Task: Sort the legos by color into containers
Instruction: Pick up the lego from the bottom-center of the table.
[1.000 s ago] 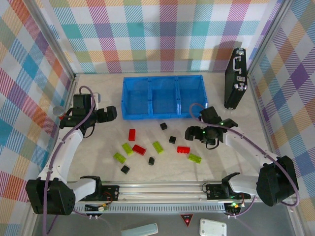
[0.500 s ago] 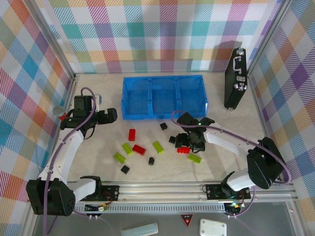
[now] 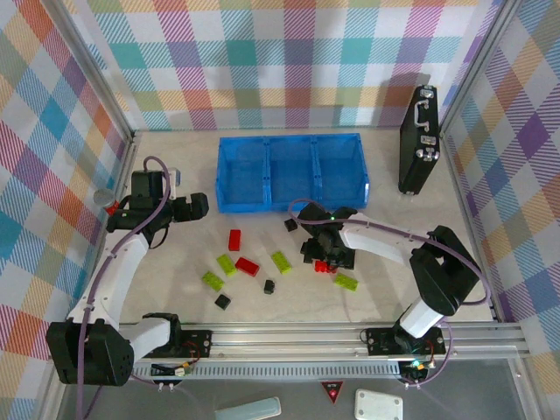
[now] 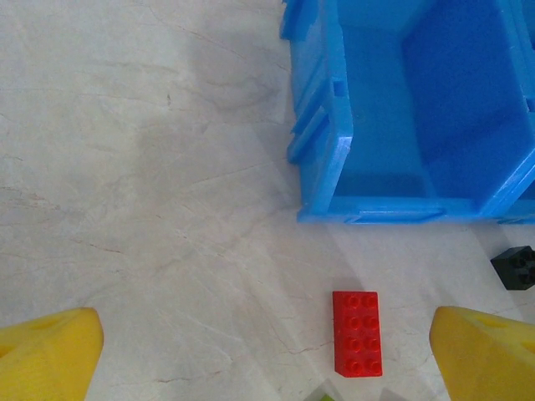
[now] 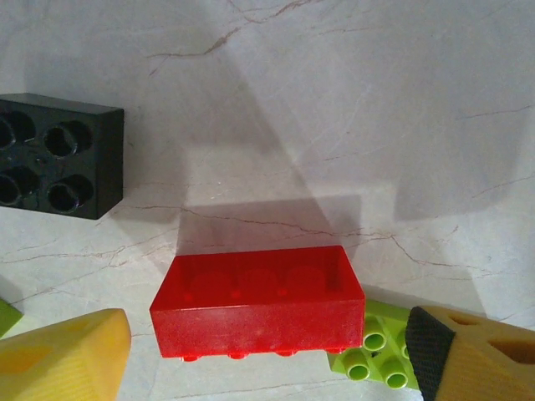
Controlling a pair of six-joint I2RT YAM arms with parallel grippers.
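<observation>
Over the scattered bricks, the right gripper is poised for a pick, with nothing sorted yet.
Its yellow fingers stand apart on either side of a small red rectangular plastic brick, not closed on it. A lime-green brick sits just beside. The left gripper hangs wide open and empty near the translucent blue three-compartment plastic tray, which looks bare. Every visible brick lies on the pale table, so the whole sort seems left to do.

Plaid walls; blue tray; red lego, lime-green lego, black lego; yellow fingers.
</observation>
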